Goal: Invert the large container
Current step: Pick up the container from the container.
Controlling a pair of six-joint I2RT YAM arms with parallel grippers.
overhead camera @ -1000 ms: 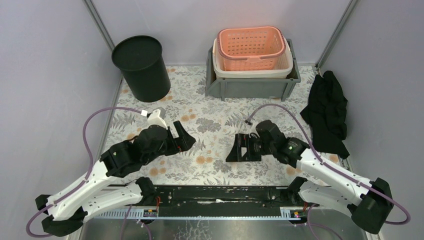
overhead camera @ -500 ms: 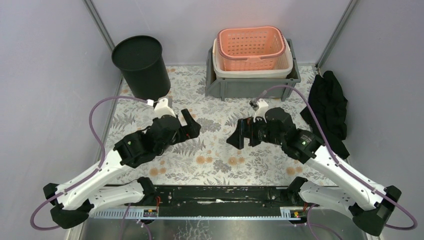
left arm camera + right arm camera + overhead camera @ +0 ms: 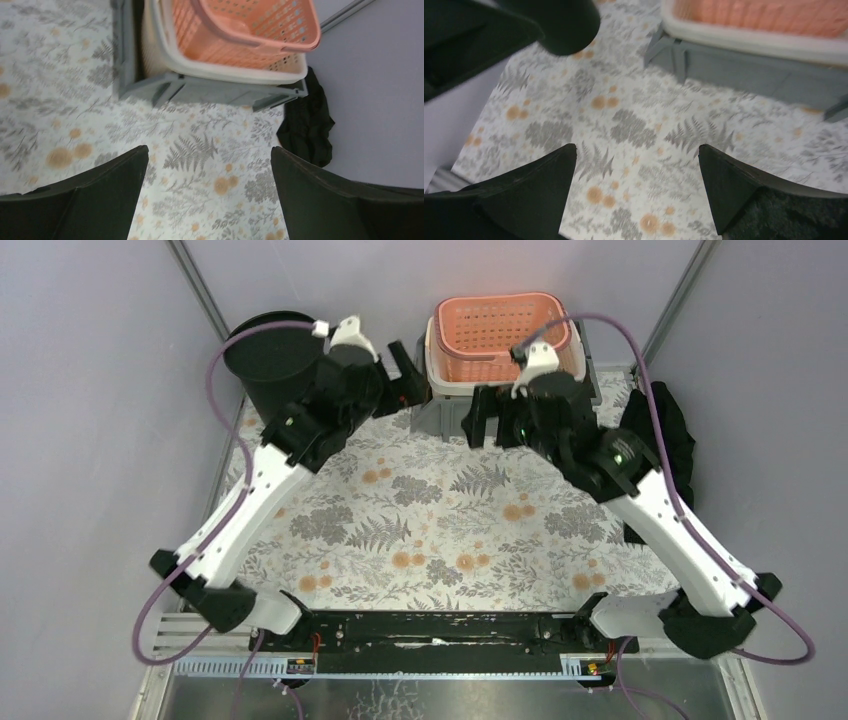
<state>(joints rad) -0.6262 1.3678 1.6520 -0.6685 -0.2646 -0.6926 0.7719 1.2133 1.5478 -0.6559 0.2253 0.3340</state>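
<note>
Two robot arms are reaching toward the far edge of the floral table (image 3: 430,510), where the grey crate (image 3: 200,91) is sitting against the back wall, right of centre. It appears to be the large container to be overturned. It lies between a black bin (image 3: 265,360) in the left corner and a crumpled black cloth (image 3: 665,440) on the right. A cream basket (image 3: 227,74) is nesting inside it, with a pink basket (image 3: 500,330) nested in that one. The left gripper (image 3: 408,380) is hovering just off the crate's left end and the right gripper (image 3: 485,418) is hanging before its front wall. Both have their jaws spread wide and are gripping nothing. The crate is looking like stiff moulded plastic, probably light for its bulk, with smooth walls that may slip in a pinch. The better hold is likely the out-turned rim or the ribbed corners, one gripper at each short end so that it tips evenly. The two baskets appear to be lying loose inside, so they are likely to shift or tumble out as the crate goes over — the chief complication in handling it.
</note>
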